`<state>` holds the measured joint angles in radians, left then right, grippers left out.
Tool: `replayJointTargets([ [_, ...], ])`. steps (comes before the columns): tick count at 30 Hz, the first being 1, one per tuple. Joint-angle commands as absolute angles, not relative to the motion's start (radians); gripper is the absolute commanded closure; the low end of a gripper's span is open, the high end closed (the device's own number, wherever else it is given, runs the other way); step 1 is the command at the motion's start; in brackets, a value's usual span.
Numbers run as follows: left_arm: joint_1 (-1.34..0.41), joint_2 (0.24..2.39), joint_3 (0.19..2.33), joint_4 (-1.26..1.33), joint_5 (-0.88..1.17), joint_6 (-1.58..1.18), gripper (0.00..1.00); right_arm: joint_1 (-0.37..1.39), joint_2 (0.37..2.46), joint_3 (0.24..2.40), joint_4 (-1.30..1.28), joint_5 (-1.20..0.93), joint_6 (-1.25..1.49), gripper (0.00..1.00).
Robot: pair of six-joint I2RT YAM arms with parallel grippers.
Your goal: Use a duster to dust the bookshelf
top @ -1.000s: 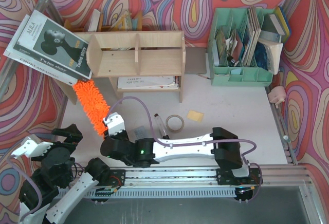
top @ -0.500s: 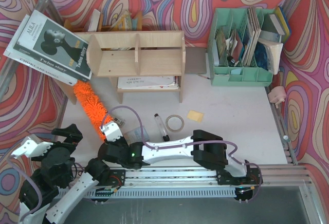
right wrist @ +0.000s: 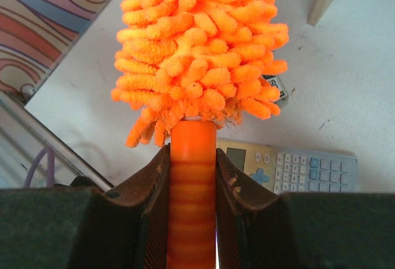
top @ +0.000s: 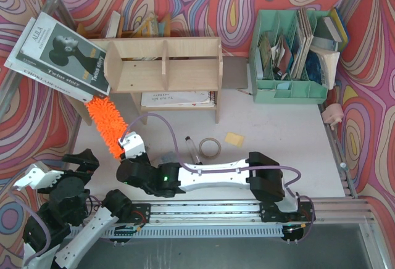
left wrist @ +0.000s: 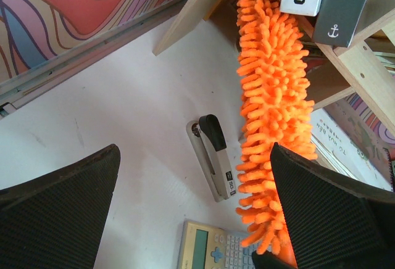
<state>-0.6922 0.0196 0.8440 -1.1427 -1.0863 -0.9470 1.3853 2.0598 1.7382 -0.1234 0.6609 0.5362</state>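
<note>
Two tools, two roles: your right tool point(right wrist: 192, 158) is clamped tight on the duster point(top: 106, 121) by its smooth handle, so the shaggy head angles up beside the bookshelf point(top: 163, 65) at its left leg. Your left tool point(left wrist: 194, 155) waits high at the desk's near-left, spread wide and holding nothing.

Bright, diffuse light throughout, soft shadows beneath the bookshelf point(top: 185, 47), and sharp focus overall.

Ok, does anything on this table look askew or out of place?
Yes: the stack of magazines sits tilted off the bookshelf's left end, its low corner right by the duster's head. Nothing else stands out.
</note>
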Motion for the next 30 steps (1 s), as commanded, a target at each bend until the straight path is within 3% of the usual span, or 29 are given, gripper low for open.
replayJointTargets([
  [1,-0.695,0.006,0.838,-1.158,-1.111,-0.954,0.02,1.385,2.116,1.759,-0.114,0.643,0.577,1.00],
  [10,-0.695,0.005,0.838,-1.158,-1.112,-0.956,0.02,1.382,2.226,1.786,-0.180,0.614,0.615,1.00],
  [20,-0.695,0.006,0.836,-1.155,-1.109,-0.953,0.02,1.384,2.023,1.763,-0.042,0.719,0.488,1.00],
  [30,-0.696,0.008,0.836,-1.155,-1.111,-0.954,0.02,1.395,1.900,1.644,0.069,0.608,0.507,1.00],
])
